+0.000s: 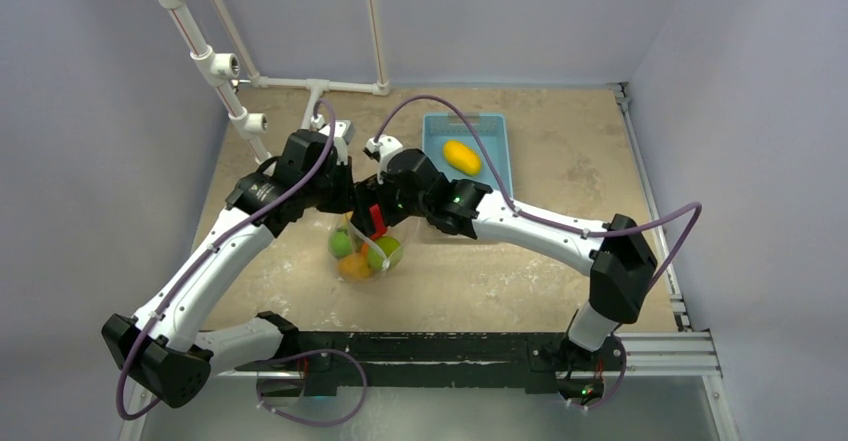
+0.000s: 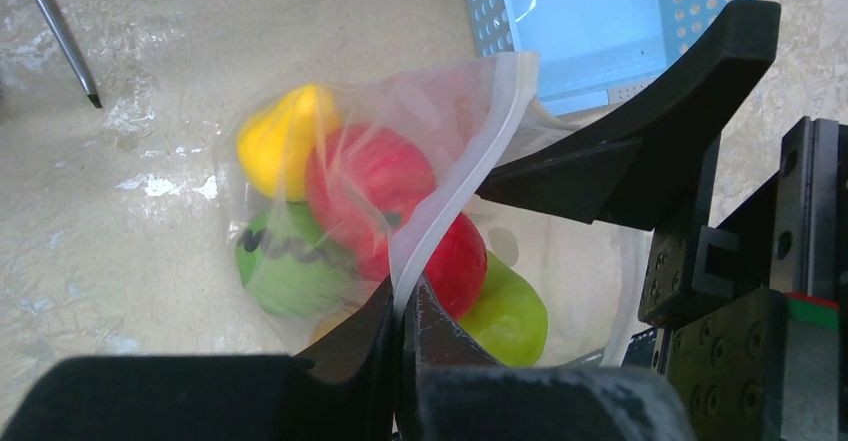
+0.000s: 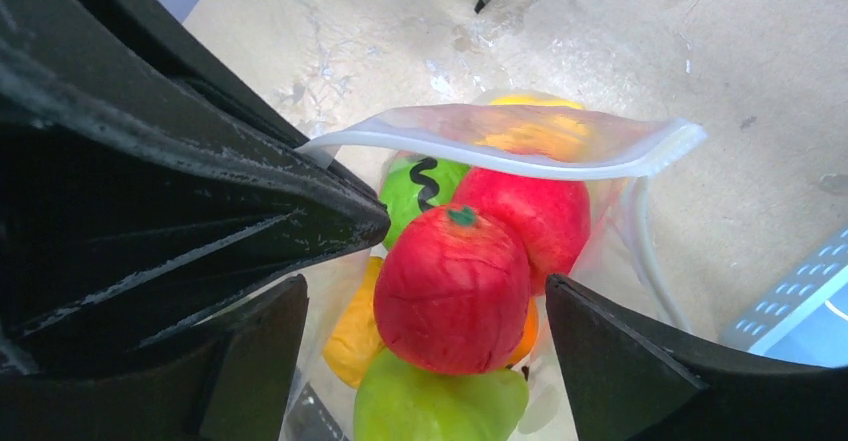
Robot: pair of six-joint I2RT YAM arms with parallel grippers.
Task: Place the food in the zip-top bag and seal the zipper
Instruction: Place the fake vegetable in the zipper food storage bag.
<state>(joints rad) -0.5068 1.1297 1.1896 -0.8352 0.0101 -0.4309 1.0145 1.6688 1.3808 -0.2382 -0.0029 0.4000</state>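
The clear zip-top bag [image 1: 365, 253] hangs over the table centre with several toy fruits inside: two red [image 3: 452, 291], a yellow [image 2: 275, 141], a dark-striped green [image 2: 285, 261], a plain green [image 2: 510, 316] and an orange one. My left gripper [image 2: 405, 306] is shut on the whitish zipper strip [image 2: 480, 151] at the bag's mouth and holds it up. My right gripper [image 3: 430, 356] is open, its fingers straddling the mouth above the red fruit without touching it. One oblong yellow fruit [image 1: 462, 156] lies in the light-blue basket [image 1: 500, 156].
The basket stands just behind the bag, right of centre; its slotted wall [image 2: 490, 1] shows in the left wrist view. A white pipe frame [image 1: 215, 61] rises at the back left. A thin metal rod [image 2: 60, 31] lies on the table left of the bag.
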